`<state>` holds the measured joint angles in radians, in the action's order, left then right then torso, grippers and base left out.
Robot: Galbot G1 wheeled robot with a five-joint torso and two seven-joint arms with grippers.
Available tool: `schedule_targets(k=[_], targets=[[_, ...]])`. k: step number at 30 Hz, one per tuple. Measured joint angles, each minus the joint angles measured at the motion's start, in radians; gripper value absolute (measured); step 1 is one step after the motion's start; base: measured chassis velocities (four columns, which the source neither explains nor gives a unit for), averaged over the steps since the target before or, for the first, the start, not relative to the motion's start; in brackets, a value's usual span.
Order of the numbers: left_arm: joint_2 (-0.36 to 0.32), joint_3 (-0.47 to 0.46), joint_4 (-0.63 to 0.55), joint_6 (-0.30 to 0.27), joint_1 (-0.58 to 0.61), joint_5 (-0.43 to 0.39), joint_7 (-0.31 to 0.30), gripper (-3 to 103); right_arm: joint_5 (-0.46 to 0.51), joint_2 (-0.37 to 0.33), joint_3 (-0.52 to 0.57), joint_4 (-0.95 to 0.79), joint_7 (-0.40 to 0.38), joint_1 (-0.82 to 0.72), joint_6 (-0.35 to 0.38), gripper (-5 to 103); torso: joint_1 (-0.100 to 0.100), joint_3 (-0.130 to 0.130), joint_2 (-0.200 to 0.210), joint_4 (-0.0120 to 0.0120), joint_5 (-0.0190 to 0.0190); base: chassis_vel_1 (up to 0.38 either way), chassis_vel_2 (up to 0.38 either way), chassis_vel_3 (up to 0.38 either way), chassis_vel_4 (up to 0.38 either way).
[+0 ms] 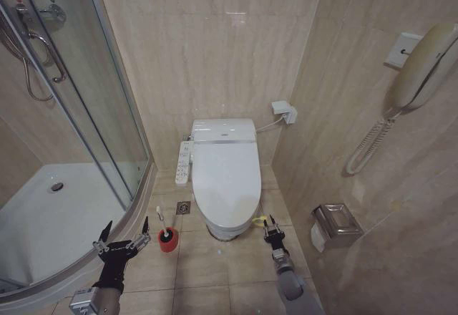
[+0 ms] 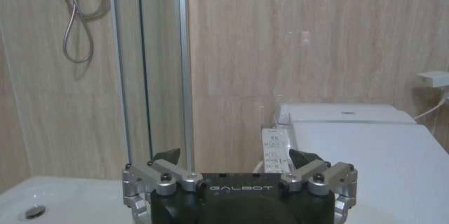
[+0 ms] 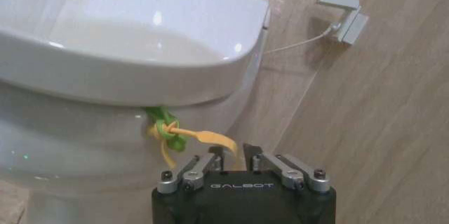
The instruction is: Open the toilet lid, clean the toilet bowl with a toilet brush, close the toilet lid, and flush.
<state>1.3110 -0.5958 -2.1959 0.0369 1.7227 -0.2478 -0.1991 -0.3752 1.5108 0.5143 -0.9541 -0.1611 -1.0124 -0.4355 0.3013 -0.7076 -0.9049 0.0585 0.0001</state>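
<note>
Head view: closed toilet lid [image 1: 226, 166] on toilet bowl [image 1: 223, 228], toilet brush [image 1: 162, 223] left, left gripper [image 1: 126, 235] spread near it; right wrist view: right gripper [image 3: 234, 153] half open, empty, beside the yellow-green loop [image 3: 168, 132].

A glass shower door [image 1: 86, 79] is standing at the left above a white shower tray [image 1: 43, 222] with its round drain [image 1: 56, 185], and a shower hose [image 1: 32, 71] is hanging on the wall behind the glass. A wall phone [image 1: 422, 68] is hanging at the right, its coiled cord [image 1: 365, 147] dangling, with a metal paper holder [image 1: 336, 225] sitting lower on that wall. A small red toilet brush holder [image 1: 167, 241] is standing on the tiled floor [image 1: 207, 272] near a floor drain [image 1: 183, 207].
</note>
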Motion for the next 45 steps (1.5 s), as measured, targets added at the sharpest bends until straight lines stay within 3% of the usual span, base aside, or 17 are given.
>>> schedule_targets(k=[4, 5, 25, 45], targets=[[0.000, 0.000, 0.000, 0.000, 0.000, 0.000, 0.000, 100, 0.010, -0.003, 0.000, -0.029, 0.008, -0.013, 0.001, 27, 0.000, 0.000, 0.000, 0.0000, -0.0001, 0.000, 0.000, 0.000, 0.000], [0.000, 0.000, 0.000, 0.000, 0.000, 0.000, 0.000, 100, 0.011, -0.003, 0.000, -0.036, 0.010, -0.016, 0.001, 2, 0.000, 0.000, 0.000, 0.0000, 0.0000, 0.000, 0.000, 0.000, 0.000], [0.000, 0.000, 0.000, 0.000, 0.000, 0.000, 0.000, 100, 0.126, -0.028, 0.006, -0.256, 0.033, -0.086, 0.064, 0, 0.000, 0.000, 0.000, -0.0002, 0.0003, 0.000, 0.000, 0.000, 0.000], [0.000, 0.000, 0.000, 0.000, 0.000, 0.000, 0.000, 100, 0.197, -0.084, 0.014, -0.543, -0.011, -0.098, 0.160, 0, 0.000, 0.000, 0.000, -0.0002, -0.0002, 0.000, 0.000, 0.000, 0.000]])
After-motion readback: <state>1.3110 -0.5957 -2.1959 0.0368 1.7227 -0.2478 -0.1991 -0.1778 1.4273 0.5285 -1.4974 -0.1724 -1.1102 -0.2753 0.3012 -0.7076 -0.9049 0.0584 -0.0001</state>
